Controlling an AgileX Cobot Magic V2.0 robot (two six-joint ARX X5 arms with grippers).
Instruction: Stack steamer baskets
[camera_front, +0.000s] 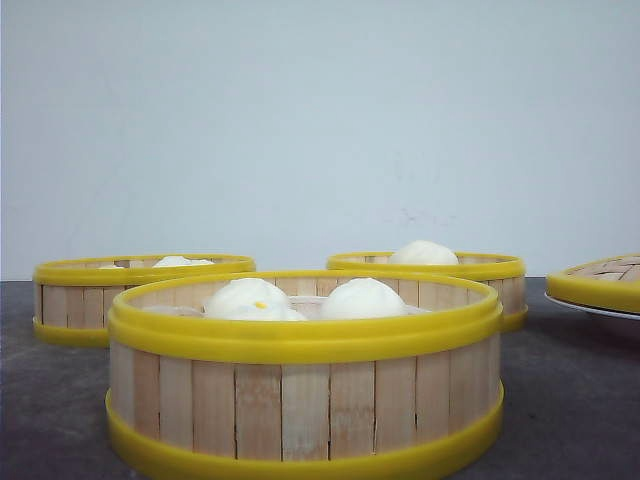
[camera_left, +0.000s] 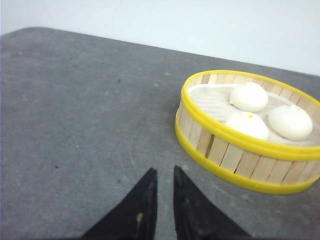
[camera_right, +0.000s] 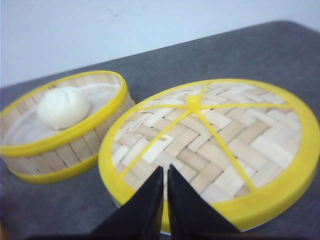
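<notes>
Left end effector (camera_left: 165, 172): black fingers drawn almost together with only a narrow slit between the tips, holding nothing, poised above bare grey worktop (camera_left: 75, 125).
Right end effector (camera_right: 166, 172): fingers likewise nearly closed, a thin gap at the tips, nothing gripped; it hangs over the near edge of the woven lid (camera_right: 215, 145).
Woven lid: flat, herringbone bamboo top with yellow rim and yellow spokes, resting on a white plate (camera_front: 600, 308) at the right edge of the front view.
Left-rear steamer basket (camera_left: 250, 130): sits on the worktop beside the left end effector, apart from it; three white buns (camera_left: 248, 96) lie inside on a pale liner.
Right-rear steamer basket (camera_right: 60, 125): just beside the lid, whether touching cannot be told; one white bun (camera_right: 63, 107) inside.
Front steamer basket (camera_front: 305, 375): nearest the front camera, centred, between and ahead of the two others; white buns (camera_front: 362, 298) show above its rim.
Stacking: all three baskets stand singly on the worktop, none on another.
Backdrop: plain pale wall (camera_front: 320, 120).
</notes>
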